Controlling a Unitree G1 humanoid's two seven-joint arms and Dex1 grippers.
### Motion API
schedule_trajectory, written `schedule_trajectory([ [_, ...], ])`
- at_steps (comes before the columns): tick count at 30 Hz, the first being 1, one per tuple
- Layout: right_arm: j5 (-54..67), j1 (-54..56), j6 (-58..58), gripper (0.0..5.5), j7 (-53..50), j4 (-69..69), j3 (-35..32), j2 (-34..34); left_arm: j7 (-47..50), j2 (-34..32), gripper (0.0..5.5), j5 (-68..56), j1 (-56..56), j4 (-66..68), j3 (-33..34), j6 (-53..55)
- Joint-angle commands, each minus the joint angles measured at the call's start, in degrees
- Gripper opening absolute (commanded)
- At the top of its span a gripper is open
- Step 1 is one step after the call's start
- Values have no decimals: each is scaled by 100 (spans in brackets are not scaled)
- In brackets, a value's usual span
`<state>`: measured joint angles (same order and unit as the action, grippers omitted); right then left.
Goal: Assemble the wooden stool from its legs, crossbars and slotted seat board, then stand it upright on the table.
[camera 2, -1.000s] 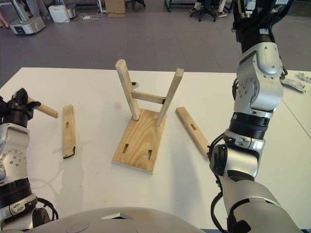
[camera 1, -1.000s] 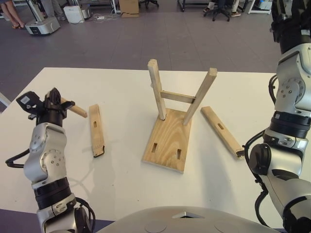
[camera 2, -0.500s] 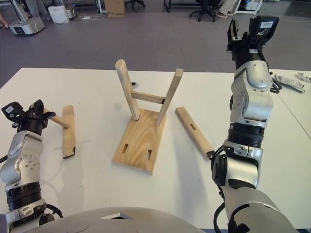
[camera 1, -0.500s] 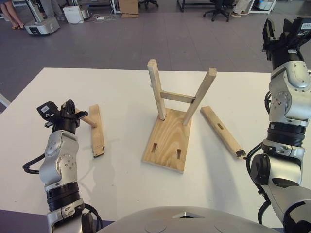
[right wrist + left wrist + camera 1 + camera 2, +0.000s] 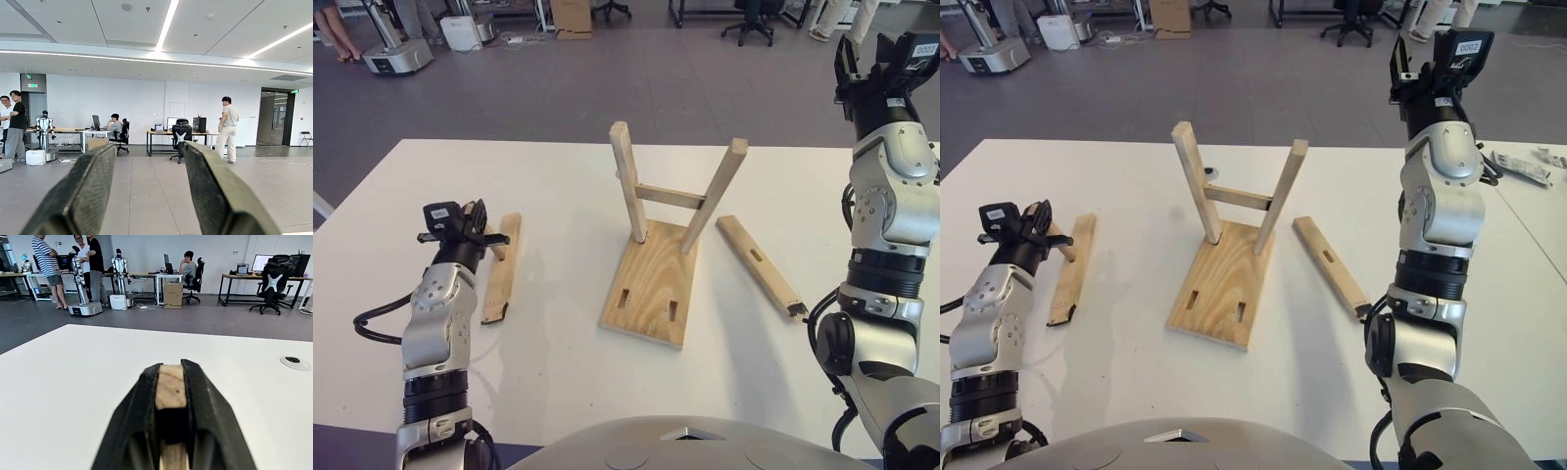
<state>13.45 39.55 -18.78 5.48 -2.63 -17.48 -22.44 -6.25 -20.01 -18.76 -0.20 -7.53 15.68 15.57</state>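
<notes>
White table top carries, mid-frame, the slotted seat board with two legs and a crossbar standing in it. One loose leg lies to its left, another to its right. At frame left, the left gripper pinches a wooden bar; at upper right, the right gripper is spread.

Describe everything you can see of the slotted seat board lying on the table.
The seat board is a rectangle of pale, grained wood, lying flat on the white table, near its middle. At its far end a left leg and a right leg stand up from it, joined by a crossbar. Near its front edge two small rectangular slots are empty. Nothing else touches it.
</notes>
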Motion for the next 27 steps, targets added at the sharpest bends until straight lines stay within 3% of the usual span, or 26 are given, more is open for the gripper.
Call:
schedule_trajectory([
  [1,44,-134,-125,246,-15,160,17,49,-289,531,40,-67,906,-140,-468,66],
  [5,52,-174,-173,246,-19,215,18,86,-703,794,40,-407,1402,-661,-655,-147],
  [9,74,-162,-187,246,-15,247,37,118,-884,603,40,-199,1363,-653,-741,-205],
  [10,78,-170,-184,246,-16,252,36,123,-880,557,79,-95,1351,-640,-767,-250],
  [18,88,-304,-243,246,-58,427,43,209,-911,273,209,207,1187,-901,-777,14],
  [22,100,-455,-325,246,-110,604,43,297,-1080,-205,280,89,1611,-1395,-824,1228],
  [27,99,-602,-426,246,-173,798,63,386,-1164,-412,357,113,1915,-1699,-856,1962],
])
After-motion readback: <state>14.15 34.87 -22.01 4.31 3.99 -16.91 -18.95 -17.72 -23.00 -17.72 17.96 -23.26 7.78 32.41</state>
